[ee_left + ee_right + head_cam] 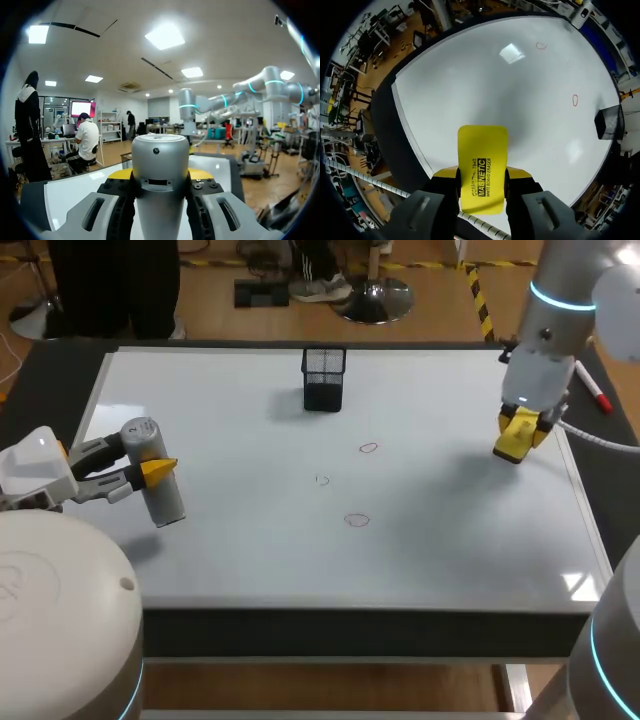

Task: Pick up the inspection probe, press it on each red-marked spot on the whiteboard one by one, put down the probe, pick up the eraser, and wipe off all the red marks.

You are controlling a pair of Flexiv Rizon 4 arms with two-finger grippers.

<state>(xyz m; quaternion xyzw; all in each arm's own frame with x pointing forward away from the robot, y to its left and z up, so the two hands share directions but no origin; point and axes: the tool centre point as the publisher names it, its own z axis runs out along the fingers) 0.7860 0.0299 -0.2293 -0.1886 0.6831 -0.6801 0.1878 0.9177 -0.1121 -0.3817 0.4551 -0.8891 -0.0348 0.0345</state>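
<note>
The grey cylindrical probe (166, 500) is over the left part of the whiteboard (250, 570), slightly tilted, and my left gripper (150, 466) is shut on it. In the left wrist view the probe (160, 165) fills the gap between the fingers (120, 174). My right gripper (519, 435) hovers over the board's right side, shut on a yellow eraser (516, 440). That eraser (482, 160) sticks out ahead of the right gripper (481, 176). Two red marks (369, 448) (357, 520) and a faint one (322, 480) lie mid-board, also seen as red marks (541, 45) (575, 100) from the right wrist.
A black mesh holder (324, 378) stands at the back middle of the board, and shows as the holder (610, 122) in the right wrist view. A red marker pen (597, 390) lies on the dark table edge to the board's right.
</note>
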